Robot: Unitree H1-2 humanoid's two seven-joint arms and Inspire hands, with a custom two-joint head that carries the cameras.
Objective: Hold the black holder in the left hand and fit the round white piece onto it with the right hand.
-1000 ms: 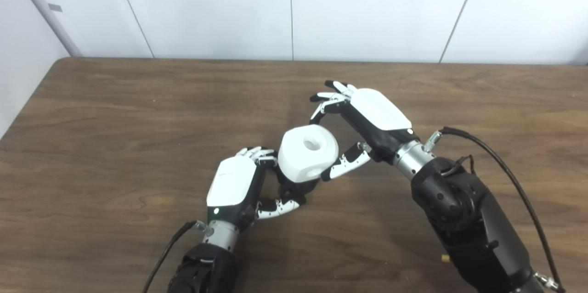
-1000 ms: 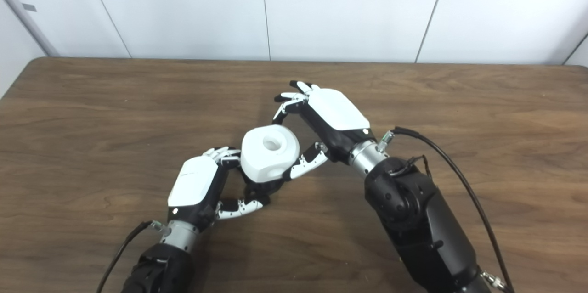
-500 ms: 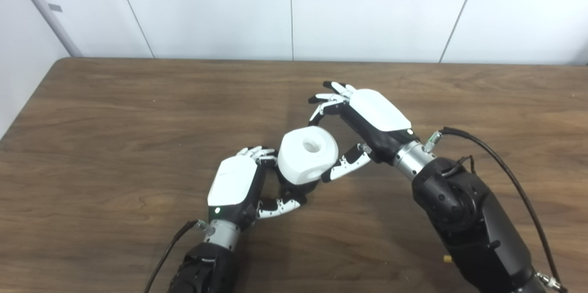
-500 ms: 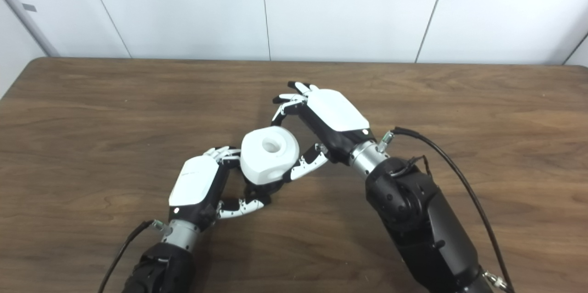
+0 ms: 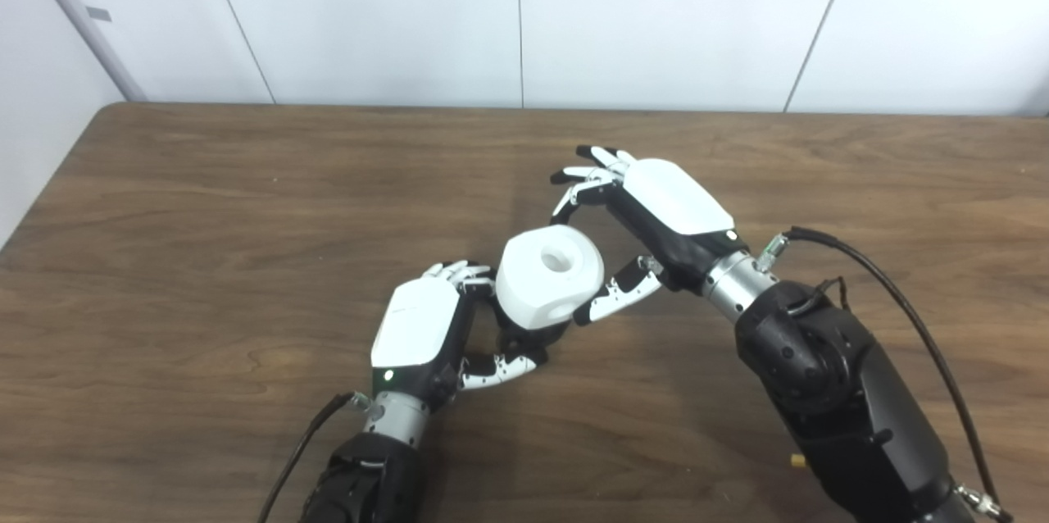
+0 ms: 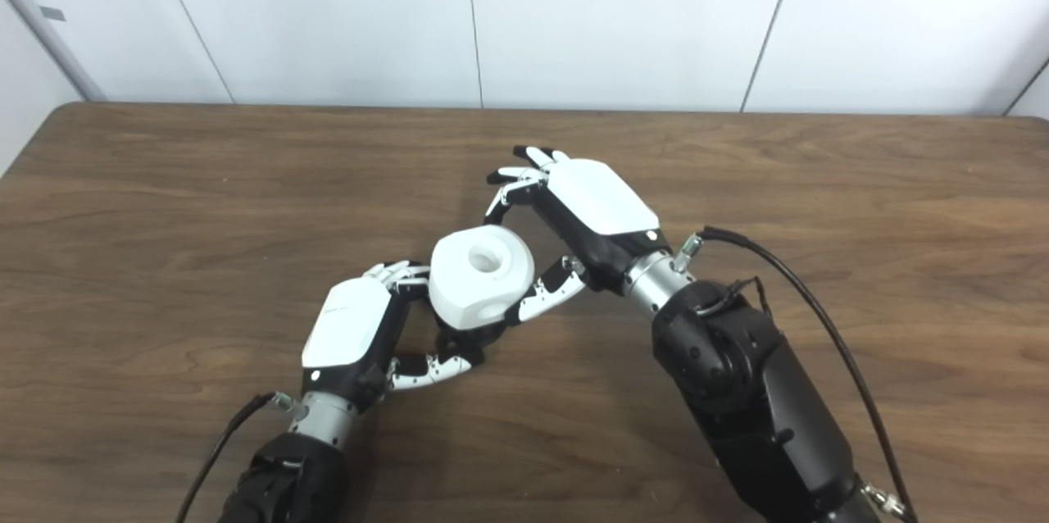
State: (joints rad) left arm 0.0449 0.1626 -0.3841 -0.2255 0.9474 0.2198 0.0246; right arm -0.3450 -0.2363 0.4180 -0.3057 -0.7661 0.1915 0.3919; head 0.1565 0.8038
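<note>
1. Left eye view: the round white piece (image 5: 547,276) is sitting directly on top of the black holder (image 5: 524,334), so the coming move is turning on a straight push down along the axis of the hole in the piece's top face, which is pointing up and a little toward the far side of the table (image 5: 205,203).
2. The left hand (image 5: 430,330) is wrapping the holder from below and from the piece's left, fingers curled closed around it; most of the holder is hiding under the piece.
3. The right hand (image 5: 647,220) is reaching in from the piece's right, pinching the white piece between a thumb low on its near right side and fingertips (image 5: 569,207) at its far upper edge. It is the nearer hand to the top face.
4. Right eye view: the white piece (image 6: 482,275) is looking matte and smooth, a thick drum with bevelled facets round its lower edge and a round recess in the middle.
5. The holder (image 6: 459,336) is showing only as a dark lump beneath; I cannot tell whether it is fully seated.
6. The table (image 6: 164,195) is showing dark wood grain.
</note>
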